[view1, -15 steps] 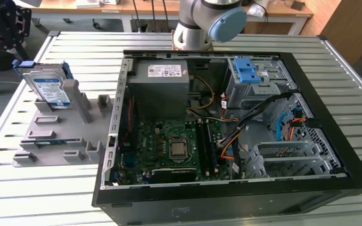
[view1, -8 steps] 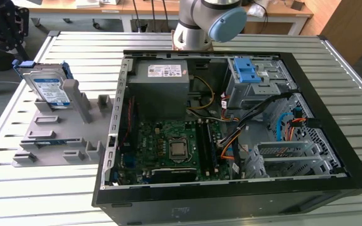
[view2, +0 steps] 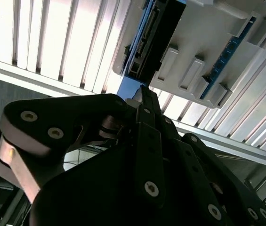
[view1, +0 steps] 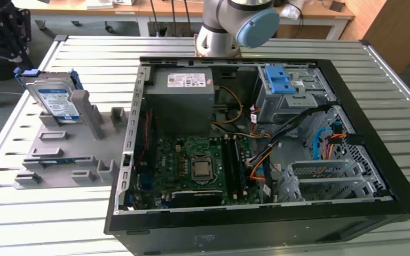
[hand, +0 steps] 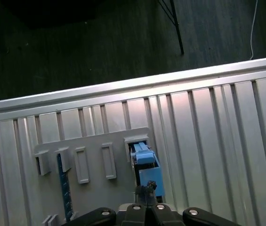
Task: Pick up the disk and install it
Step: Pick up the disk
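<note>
Eyeing the disk, we figure it's stiff, heavyish, shock-shy, best pinched across its flat faces; the gripper sits pressed together, empty.

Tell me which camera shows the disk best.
The exterior view: the disk stands in the grey holder, its labelled face showing. The first wrist view shows its blue frame from above; the second wrist view, just a dark edge.

Arm cut off at the exterior view's top edge. Disk partly hidden behind the grey holder. Computer case cropped at the bottom edge.
</note>
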Tool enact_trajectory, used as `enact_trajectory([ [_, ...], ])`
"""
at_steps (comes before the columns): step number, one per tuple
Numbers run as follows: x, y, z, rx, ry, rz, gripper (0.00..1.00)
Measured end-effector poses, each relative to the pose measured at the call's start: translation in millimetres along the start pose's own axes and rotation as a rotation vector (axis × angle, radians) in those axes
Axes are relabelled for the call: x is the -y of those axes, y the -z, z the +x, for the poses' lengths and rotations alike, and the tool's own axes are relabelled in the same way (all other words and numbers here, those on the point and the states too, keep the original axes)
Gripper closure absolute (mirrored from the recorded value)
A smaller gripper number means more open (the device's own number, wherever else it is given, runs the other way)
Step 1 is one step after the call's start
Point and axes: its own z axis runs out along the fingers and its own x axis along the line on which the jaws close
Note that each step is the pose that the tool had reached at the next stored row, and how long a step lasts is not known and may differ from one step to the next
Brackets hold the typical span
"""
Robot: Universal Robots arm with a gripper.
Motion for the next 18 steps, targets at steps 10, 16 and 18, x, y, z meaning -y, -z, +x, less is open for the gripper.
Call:
enact_trajectory([
  [10, 0.0, -0.2, 0.0, -0.0002, 0.002, 0.0000, 0.65],
  [16, -2.1, -6.6, 0.4, 0.0006, 0.010, 0.0016, 0.42],
  [18, -2.7, -10.3, 0.6, 0.0004, 0.021, 0.0024, 0.35],
])
